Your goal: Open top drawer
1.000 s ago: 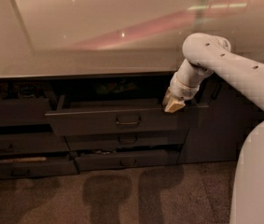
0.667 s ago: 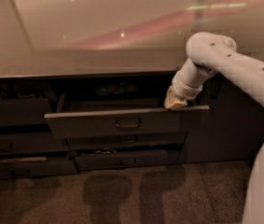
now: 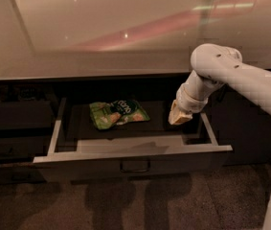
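We saw a pale glossy countertop (image 3: 101, 32) running across above the cabinet, narrower dark drawers (image 3: 15, 116) at the left, a dark door panel (image 3: 250, 128) at the right, and brown carpet (image 3: 173, 200) below with shadows on it. The white arm (image 3: 231, 75) reached in from the right and bent down over the opening, crossing in front of the right rear corner of the tray. The gripper (image 3: 179, 115) hung at its end, low over the right side of the tray near the right wall; we could not tell whether it was released or clenched. Against a second before, the top drawer (image 3: 77, 169) stood much farther out: then its front had sat just beside the gripper and hid the inside, and now the front was well forward of the gripper, with the small loop handle (image 3: 135, 166) at its middle untouched. The long shallow tray lay open to view, and in it a green snack bag (image 3: 118, 113) rested flat near the back, left of the gripper and apart from it.
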Robot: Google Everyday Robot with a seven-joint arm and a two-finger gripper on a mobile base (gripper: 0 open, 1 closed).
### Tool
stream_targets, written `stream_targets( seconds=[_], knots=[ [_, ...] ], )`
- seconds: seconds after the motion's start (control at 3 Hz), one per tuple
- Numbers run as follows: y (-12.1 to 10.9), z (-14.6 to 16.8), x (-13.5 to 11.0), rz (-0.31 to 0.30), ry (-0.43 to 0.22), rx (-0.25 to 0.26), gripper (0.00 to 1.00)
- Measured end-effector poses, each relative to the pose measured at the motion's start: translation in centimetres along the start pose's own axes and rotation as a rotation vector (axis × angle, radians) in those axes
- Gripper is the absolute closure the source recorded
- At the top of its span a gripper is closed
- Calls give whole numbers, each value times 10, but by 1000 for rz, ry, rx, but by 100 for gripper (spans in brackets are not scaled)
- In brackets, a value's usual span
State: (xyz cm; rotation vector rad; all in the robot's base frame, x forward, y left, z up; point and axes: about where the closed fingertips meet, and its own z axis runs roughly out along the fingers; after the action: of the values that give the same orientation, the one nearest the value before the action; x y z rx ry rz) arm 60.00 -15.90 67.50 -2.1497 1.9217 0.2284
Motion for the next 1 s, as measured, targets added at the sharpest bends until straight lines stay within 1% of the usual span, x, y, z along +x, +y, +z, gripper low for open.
stream_targets(
  seconds=[0.33,0.67,1.0],
  knots=[
    [0,0,0,0,0,0,100],
    [4,7,-6,-12,-11,-11,100],
    [21,21,-24,-60,-8,6,100]
  ],
)
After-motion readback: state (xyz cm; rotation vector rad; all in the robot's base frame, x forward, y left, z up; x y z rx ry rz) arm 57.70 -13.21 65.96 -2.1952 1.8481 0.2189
